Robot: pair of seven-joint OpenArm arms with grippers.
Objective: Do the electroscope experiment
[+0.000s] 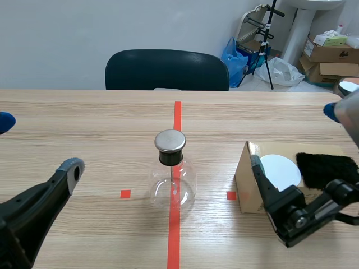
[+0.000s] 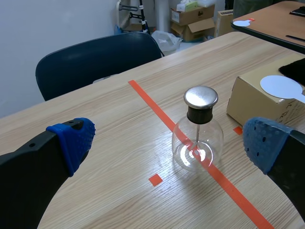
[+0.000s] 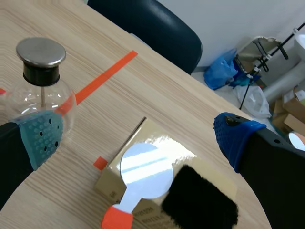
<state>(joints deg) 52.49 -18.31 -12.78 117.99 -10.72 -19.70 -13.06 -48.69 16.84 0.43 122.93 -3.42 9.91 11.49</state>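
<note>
Exactly on the long orange-red tape line, at the middle of the desk point(image 1: 84, 123), stands the electroscope point(image 1: 172, 174). It is upright: a round flask of clear glass with a black neck and a flat metal cap on top, and a thin rod goes down from the cap inside the glass. On each side of it there is a small tape square on the wood.

The left jaws are spread wide and hold nothing. In the left wrist view the two blue pads point(image 2: 71, 140) are far from each other, and the electroscope is ahead of them, between the two fingers, with free desk around it. The right jaws are also spread wide and empty. One finger has a grey-green pad point(image 3: 43, 138) and is just beside the flask in the right wrist view. It does not touch the glass.

Near the electroscope, on the side of the right arm, a cardboard box point(image 1: 247, 185) lies on the desk. On its top lies a white disc point(image 3: 145, 169) with an orange-red handle, and a black furry cloth point(image 3: 200, 200) is just beside the disc. Both are ahead of the right jaws, between the fingers.

At the far edge of the desk a dark chair point(image 1: 166, 70) is pushed in. Behind it, cartons point(image 1: 331, 53) and a blue bag point(image 1: 234, 56) are on the floor.
</note>
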